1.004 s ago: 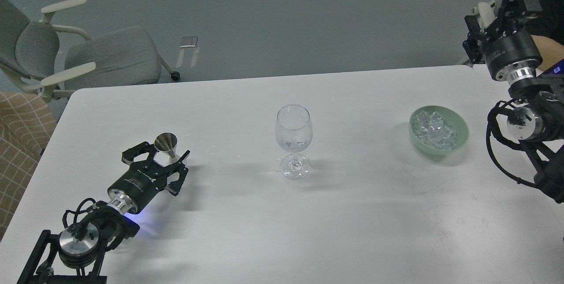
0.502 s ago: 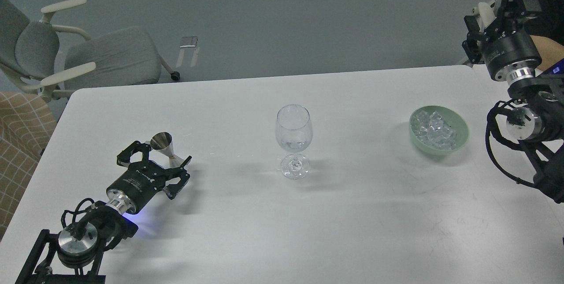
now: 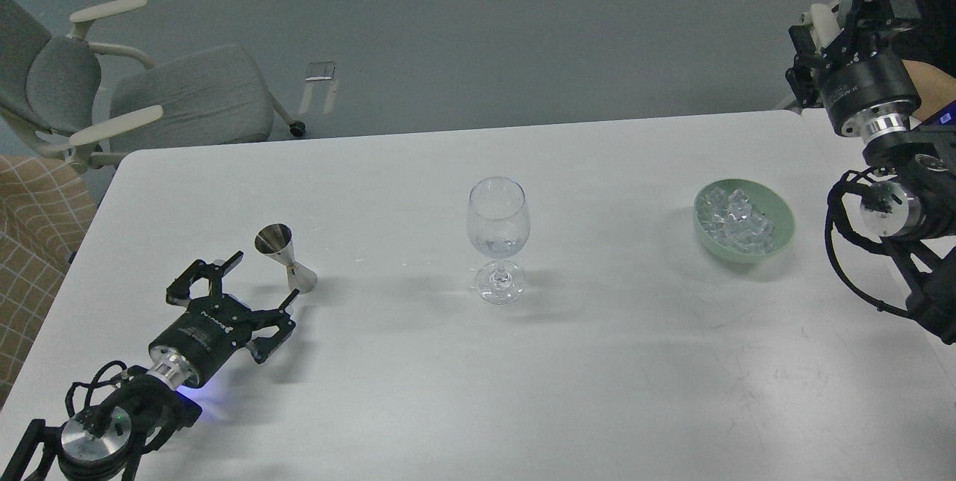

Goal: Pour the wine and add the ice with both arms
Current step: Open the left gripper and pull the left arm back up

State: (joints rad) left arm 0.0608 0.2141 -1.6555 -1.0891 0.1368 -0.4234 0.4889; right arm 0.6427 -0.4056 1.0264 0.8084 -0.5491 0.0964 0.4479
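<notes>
A clear wine glass (image 3: pixel 498 231) stands at the table's middle with a little clear wine (image 3: pixel 498 246) in its bowl. A small steel jigger (image 3: pixel 284 257) stands upright to its left. My left gripper (image 3: pixel 250 279) lies low just left of and in front of the jigger, open and empty, its fingers clear of it. A pale green bowl (image 3: pixel 777 238) at the right holds several ice cubes (image 3: pixel 736 219). My right gripper (image 3: pixel 836 7) is raised beyond the table's far right corner; its fingers are hard to tell apart.
A grey office chair (image 3: pixel 134 92) stands beyond the table's far left corner. A checked cushion (image 3: pixel 33 242) sits off the left edge. A person's bare arm (image 3: pixel 926 85) shows behind my right arm. The white table (image 3: pixel 597 376) spreads in front.
My left gripper has let go of the jigger and drawn back toward the near left. The jigger stays standing. The right arm has barely moved.
</notes>
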